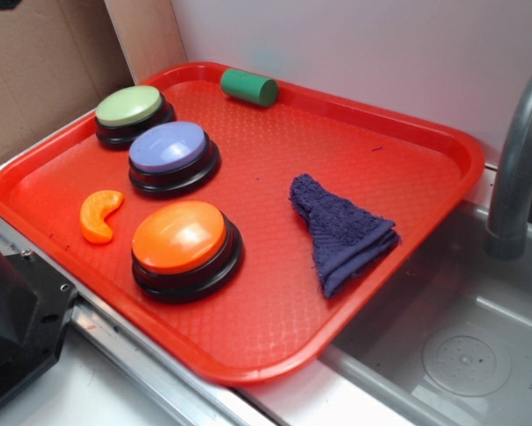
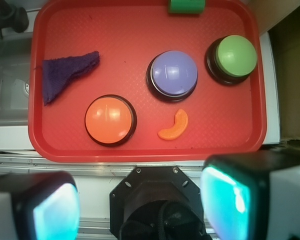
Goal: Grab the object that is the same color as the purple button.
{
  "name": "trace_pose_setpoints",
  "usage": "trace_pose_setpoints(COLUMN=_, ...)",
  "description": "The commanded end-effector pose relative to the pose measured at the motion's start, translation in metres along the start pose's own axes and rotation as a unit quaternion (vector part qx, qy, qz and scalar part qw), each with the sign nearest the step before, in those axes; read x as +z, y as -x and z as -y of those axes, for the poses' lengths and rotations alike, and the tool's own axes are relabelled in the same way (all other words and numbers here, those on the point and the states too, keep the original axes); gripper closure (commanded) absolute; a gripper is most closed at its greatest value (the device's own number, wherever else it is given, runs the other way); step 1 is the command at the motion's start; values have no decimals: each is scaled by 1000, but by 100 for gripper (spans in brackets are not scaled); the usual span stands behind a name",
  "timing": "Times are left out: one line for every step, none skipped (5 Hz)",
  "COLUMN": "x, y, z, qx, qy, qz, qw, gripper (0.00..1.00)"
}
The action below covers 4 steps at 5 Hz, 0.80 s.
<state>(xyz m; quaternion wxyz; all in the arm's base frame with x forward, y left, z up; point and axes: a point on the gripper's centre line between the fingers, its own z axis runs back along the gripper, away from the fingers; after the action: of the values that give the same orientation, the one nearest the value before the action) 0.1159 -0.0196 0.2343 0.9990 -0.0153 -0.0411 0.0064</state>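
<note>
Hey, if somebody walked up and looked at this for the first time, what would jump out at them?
The bright red tray fills the scene, half over a metal sink. On it, three dome buttons run in a row: green-topped button, purple button, orange-topped button. To their right lies a crumpled dark purple rag, much darker than the purple button's color.

No text, label, brand, number or sign can be read in either view. The tops of the three buttons are plain, and the red tray (image 1: 443, 146) shows only a textured surface without lettering.
</note>
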Motion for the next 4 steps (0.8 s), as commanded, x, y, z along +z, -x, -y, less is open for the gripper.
trace_pose_setpoints(x=0, y=0, z=0, qx=0, qy=0, qz=0, qw=1000, gripper=0)
trace_pose_setpoints(x=-51, y=-41, z=35, qx=46, qy=-32, qz=-4, qw=998, gripper=0)
trace_pose_setpoints(x=-94, y=-87, z=53, qx=171, qy=-24, qz=15, qw=985, gripper=0)
trace_pose_setpoints(x=-120, y=-109, z=49, qx=244, qy=6, qz=23, qw=969, gripper=0)
